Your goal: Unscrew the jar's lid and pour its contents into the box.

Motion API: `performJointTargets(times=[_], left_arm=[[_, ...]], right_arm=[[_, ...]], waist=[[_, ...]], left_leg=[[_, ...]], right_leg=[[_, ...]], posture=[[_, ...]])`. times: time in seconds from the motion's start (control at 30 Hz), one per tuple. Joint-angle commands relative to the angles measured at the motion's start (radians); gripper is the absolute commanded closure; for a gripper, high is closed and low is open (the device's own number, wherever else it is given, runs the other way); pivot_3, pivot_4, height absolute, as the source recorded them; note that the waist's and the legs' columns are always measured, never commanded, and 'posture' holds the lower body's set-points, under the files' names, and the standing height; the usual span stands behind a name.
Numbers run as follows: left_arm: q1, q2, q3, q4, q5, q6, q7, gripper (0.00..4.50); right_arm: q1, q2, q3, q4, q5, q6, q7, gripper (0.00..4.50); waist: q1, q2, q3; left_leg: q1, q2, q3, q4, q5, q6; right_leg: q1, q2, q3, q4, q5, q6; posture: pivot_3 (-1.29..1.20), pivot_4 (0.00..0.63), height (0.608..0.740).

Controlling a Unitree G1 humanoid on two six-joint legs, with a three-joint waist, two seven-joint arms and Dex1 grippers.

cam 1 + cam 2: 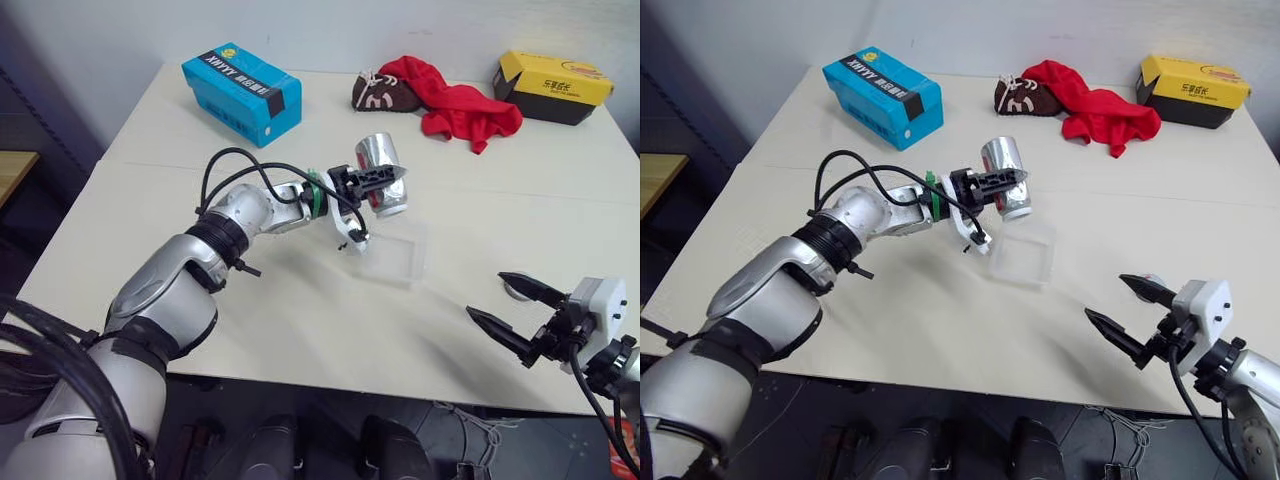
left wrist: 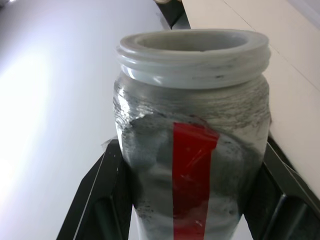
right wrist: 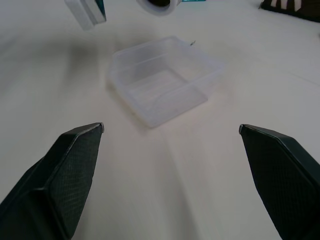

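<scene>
My left gripper [image 1: 386,184] is shut on the jar [image 1: 378,152], a silver-grey cylinder with a red stripe. It holds the jar tipped in the air just over the box [image 1: 395,250], a shallow tray of frosted plastic. In the left wrist view the jar [image 2: 195,150] has an open, threaded mouth with no cap, gripped between black fingers [image 2: 100,200]. I cannot make out any contents. My right gripper [image 1: 486,294] hangs open near the table's front right edge, apart from the box [image 3: 160,87]. A small pale round thing [image 1: 518,291] behind it may be the lid.
At the back of the table stand a blue carton [image 1: 243,90], a brown shoe [image 1: 385,93] beside a red cloth [image 1: 455,108], and a yellow-and-black box [image 1: 553,86]. The table's front edge [image 1: 350,385] runs just below my right gripper.
</scene>
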Motion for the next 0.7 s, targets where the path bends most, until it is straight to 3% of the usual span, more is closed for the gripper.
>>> performJointTargets(times=[0.03,0.2,0.43,0.57,0.63,0.7], left_arm=[[-0.041,-0.022,-0.04,0.02,0.061,0.072,0.114,2.19],[-0.038,-0.035,-0.087,0.027,0.139,0.241,0.213,2.19],[-0.024,-0.038,-0.12,-0.008,0.19,0.349,0.28,2.19],[-0.024,-0.028,-0.081,0.0,0.094,0.211,0.222,2.19],[-0.022,-0.021,-0.027,0.026,-0.012,0.082,0.137,2.19],[-0.005,-0.019,0.076,0.072,-0.212,-0.13,-0.032,2.19]], right_arm=[[0.017,0.013,-0.039,-0.042,0.024,0.0,-0.022,0.05],[0.049,0.025,-0.053,-0.048,0.027,-0.007,-0.031,0.05],[0.051,0.043,-0.042,-0.037,0.023,-0.019,-0.034,0.05],[0.044,0.053,-0.031,-0.032,0.02,-0.02,-0.035,0.05],[0.043,0.057,-0.029,-0.032,0.022,-0.018,-0.036,0.05],[0.044,0.06,-0.028,-0.03,0.025,-0.015,-0.035,0.05]], waist=[[0.002,0.0,0.0],[0.002,0.0,0.0],[0.0,0.0,0.0],[-0.001,-0.001,0.0],[-0.002,0.0,0.0],[-0.004,0.0,0.0]], left_leg=[[0.0,0.0,0.0,0.0,0.0,0.0],[-0.001,0.0,0.001,0.0,0.001,0.0],[-0.001,0.0,0.002,0.0,0.002,-0.001],[-0.001,0.0,0.002,0.0,0.003,-0.001],[-0.001,0.0,0.002,0.0,0.003,-0.001],[-0.001,0.0,0.002,0.001,0.003,-0.002]], right_leg=[[-0.001,0.0,0.0,0.001,0.0,0.0],[-0.002,0.0,0.0,0.001,0.0,0.0],[-0.003,0.0,0.001,0.003,0.0,0.0],[-0.003,0.0,0.002,0.003,0.0,0.0],[-0.003,-0.001,0.002,0.004,0.0,0.0],[-0.003,-0.001,0.002,0.004,0.0,0.0]], posture=[[0.0,0.15,0.74],[0.0,0.15,0.74],[0.0,0.15,0.74],[0.0,0.15,0.74],[0.0,0.15,0.74],[0.0,0.15,0.74]])
